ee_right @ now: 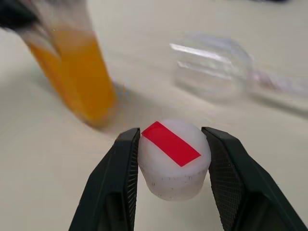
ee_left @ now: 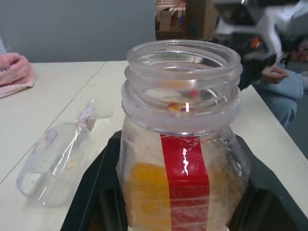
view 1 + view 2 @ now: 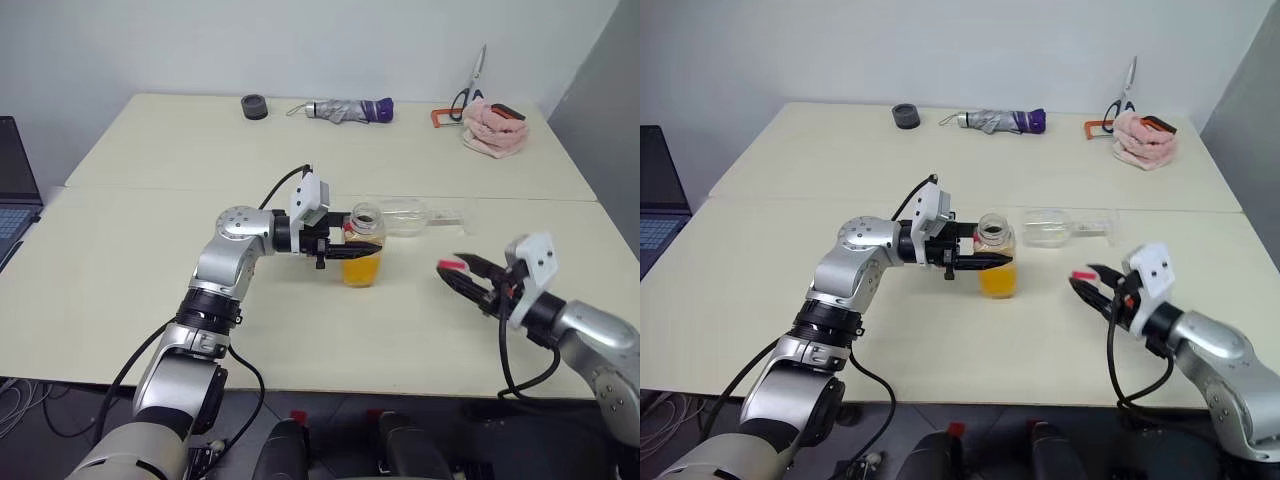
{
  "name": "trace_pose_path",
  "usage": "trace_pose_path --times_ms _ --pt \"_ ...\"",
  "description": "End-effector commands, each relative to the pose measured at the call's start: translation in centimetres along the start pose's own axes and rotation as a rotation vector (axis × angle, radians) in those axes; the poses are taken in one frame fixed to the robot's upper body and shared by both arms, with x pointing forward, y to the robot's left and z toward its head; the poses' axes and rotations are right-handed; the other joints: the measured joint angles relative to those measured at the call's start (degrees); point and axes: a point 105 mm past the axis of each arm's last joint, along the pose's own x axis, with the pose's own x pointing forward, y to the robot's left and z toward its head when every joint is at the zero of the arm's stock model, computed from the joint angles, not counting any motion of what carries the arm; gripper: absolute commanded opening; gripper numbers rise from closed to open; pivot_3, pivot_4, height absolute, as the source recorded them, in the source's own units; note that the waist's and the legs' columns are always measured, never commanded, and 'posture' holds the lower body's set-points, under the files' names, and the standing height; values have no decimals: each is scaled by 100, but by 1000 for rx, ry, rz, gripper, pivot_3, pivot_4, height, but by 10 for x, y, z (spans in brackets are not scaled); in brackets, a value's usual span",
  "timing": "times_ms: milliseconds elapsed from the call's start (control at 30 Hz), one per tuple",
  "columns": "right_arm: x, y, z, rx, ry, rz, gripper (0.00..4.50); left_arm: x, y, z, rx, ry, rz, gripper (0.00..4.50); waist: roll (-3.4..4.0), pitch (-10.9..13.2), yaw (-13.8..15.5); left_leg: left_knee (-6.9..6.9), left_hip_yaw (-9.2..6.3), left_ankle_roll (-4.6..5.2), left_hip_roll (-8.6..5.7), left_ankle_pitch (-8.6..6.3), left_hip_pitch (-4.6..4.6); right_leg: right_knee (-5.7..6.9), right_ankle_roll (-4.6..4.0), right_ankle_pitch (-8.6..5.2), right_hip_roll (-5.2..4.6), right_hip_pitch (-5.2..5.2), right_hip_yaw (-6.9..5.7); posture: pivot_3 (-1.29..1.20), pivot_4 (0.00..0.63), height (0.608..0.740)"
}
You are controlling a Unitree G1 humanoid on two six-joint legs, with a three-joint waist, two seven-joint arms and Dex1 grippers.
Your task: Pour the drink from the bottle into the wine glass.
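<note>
The bottle (image 3: 363,250) is held upright in the air above mid-table with its wide neck uncapped, and my left gripper (image 3: 345,248) is shut on its sides. The orange drink (image 3: 361,271) fills its lower half, and a red label strip (image 2: 185,173) runs down its side. Just behind the bottle, the wine glass (image 3: 415,216) lies on its side on the table, with its bowl towards the bottle. My right gripper (image 3: 455,268) hovers to the bottle's right, above the table, shut on a white cap (image 1: 174,159) with a red strip.
Along the far table edge are a black tape roll (image 3: 255,106), a folded umbrella (image 3: 350,110), scissors (image 3: 470,85) and a pink cloth (image 3: 494,128). A laptop (image 3: 15,200) sits at the left edge. A person's blue sleeve (image 2: 284,91) shows beyond the table.
</note>
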Motion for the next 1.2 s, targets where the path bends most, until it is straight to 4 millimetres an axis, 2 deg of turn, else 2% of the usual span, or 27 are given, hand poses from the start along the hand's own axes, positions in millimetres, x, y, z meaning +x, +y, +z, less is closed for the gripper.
trace_pose_path --times_ms 33,100,200,367,533,667,900,1100,1200 --pt "-4 -23 -19 -60 20 -126 1723 1 2 18 52 -52 -1 1975 0 0 -8 0 0 0 1 0 2 2 2 -1 2 0 1 0 150 740" --pt "-8 -34 -43 -46 86 -180 1723 0 3 19 53 -52 2 1975 0 0 -1 0 -2 0 4 0 3 2 9 -5 6 1 -1 0 150 740" --pt "-14 -43 -55 -12 114 -216 2734 -3 4 19 55 -49 14 1975 1 0 3 0 -1 -1 4 0 1 1 0 0 6 1 0 0 150 740" --pt "-22 -34 -52 18 122 -122 4472 -11 7 18 52 -44 59 1975 2 -1 16 0 0 -1 4 0 2 1 0 0 6 1 2 0 150 740" --pt "-32 -34 -29 -74 125 -56 4500 -32 16 17 32 -56 193 1975 2 -1 10 0 1 -1 3 0 2 0 0 0 4 1 3 0 150 740" --pt "-18 0 12 -140 53 138 4500 -67 34 17 9 -64 402 1975 2 -1 -28 0 -2 -1 9 0 7 4 3 -1 10 1 4 0 150 740" --pt "46 79 77 -185 -160 475 4500 -145 63 8 -25 -57 813 1974 0 0 -65 2 -16 -2 15 1 6 3 -1 1 15 4 -6 0 150 740" --pt "82 103 87 -212 -171 528 4500 -174 74 2 -27 -41 934 1973 -5 -1 58 5 -18 -3 -4 1 -12 -4 -3 2 -15 -2 -22 0 150 740" --pt "91 111 88 -233 -168 548 4500 -180 76 -1 -30 -33 955 1972 -5 -1 72 5 -18 -2 -8 1 -15 -7 -2 2 -34 -2 -24 0 150 740"
